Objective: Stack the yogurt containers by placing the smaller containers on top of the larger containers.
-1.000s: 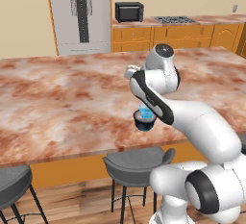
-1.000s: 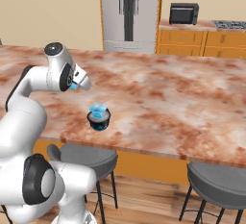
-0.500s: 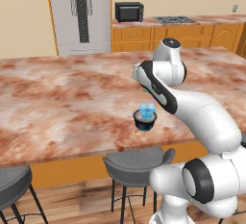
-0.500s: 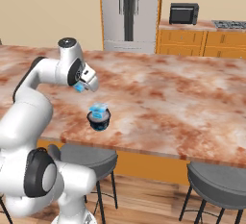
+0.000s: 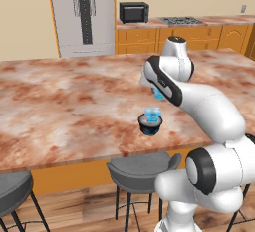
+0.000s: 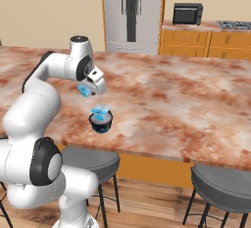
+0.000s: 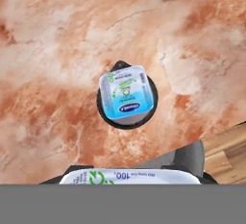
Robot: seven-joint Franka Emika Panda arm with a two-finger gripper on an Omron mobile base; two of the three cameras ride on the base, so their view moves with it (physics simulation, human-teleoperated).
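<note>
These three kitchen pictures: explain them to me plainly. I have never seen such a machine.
The white jointed machine is a robot arm on a rolling base, rendered in a simulated kitchen. Two pictures come from cameras riding behind it, one on its left and one on its right. The third looks down from the hand itself. On the marble counter stands a dark round cup with a small blue yogurt cup sitting on top. The gripper holds a second small blue cup in the air above the counter, a little apart from the stack. Stools stand below.

Small cup (image 7: 126, 93) on dark cup (image 7: 149, 106), near counter (image 5: 60, 106) front edge.
</note>
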